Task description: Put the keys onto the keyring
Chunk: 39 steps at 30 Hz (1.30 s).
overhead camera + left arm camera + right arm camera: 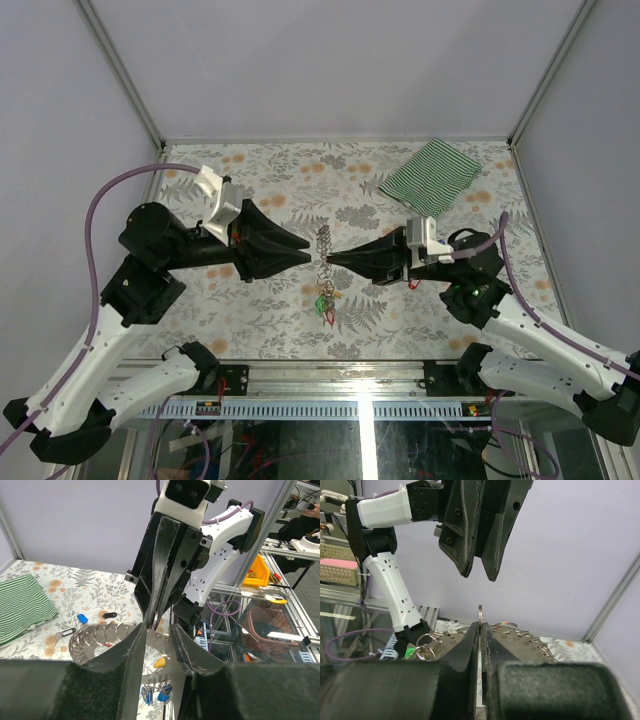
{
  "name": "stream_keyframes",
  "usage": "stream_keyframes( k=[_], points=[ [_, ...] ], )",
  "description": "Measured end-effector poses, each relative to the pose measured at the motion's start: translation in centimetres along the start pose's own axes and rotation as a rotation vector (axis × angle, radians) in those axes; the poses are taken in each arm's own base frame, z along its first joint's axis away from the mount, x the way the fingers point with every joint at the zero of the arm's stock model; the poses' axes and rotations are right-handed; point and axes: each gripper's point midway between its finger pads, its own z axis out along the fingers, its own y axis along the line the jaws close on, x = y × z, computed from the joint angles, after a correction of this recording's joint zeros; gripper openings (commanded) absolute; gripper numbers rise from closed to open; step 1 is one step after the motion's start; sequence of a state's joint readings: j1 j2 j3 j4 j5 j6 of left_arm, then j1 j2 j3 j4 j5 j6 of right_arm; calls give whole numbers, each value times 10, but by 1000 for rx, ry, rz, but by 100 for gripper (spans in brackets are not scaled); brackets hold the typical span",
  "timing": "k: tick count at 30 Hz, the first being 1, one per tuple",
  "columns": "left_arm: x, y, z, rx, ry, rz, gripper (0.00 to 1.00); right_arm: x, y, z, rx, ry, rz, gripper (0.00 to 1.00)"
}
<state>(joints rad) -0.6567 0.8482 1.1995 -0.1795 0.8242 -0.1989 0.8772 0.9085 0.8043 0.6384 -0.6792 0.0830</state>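
Pincer on my right arm (479, 626) is fully closed: its two black fingers are pressed flat together, with one thin metal loop nipped edge-on between the tips. As far as both wrist views show, that loop belongs to the large grey metal keyring of coiled, chain-like links (323, 242).

My left pincer (157, 630) stands partly open, with a narrow gap between its tips. The keyring's links run across that gap in the left wrist view. I cannot confirm that either finger bears on them, so I record no grip on that side.

From above, the keyring sits between the two pincer tips, which point at each other over the middle of the floral-patterned tabletop (260, 180). The right pincer touches the keyring from the right.

Small keys with coloured plastic tags (324, 300) bunch at the near end of the keyring, showing green and red from above. In the left wrist view, yellow and blue tags hang below the links. A blue-tagged key (82, 618) and a black-tagged key (110, 615) lie loose on the tabletop, apart from the keyring.

One folded green-and-white striped cloth (430, 172) lies at the far right of the tabletop, well apart from both pincers.
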Motion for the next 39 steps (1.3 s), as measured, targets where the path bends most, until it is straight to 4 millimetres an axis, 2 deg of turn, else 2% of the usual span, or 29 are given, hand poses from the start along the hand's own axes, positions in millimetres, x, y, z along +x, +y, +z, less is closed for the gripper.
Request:
stream_keyframes(
  k=[5, 13, 23, 30, 39],
  points=[
    [-4, -5, -8, -24, -13, 18, 28, -10, 5, -6, -22, -36, -132, 0],
    [-4, -5, -11, -44, -16, 17, 29, 0, 9, -14, -54, -41, -336, 0],
    [-3, -3, -10, -46, -11, 12, 30, -8, 11, -22, -62, -35, -518, 0],
    [0, -2, -9, -44, -11, 8, 30, -4, 11, -23, -57, -22, -451, 1],
    [0, -3, -7, -27, -23, -1, 30, -6, 10, -17, -9, -53, -167, 1]
  ],
)
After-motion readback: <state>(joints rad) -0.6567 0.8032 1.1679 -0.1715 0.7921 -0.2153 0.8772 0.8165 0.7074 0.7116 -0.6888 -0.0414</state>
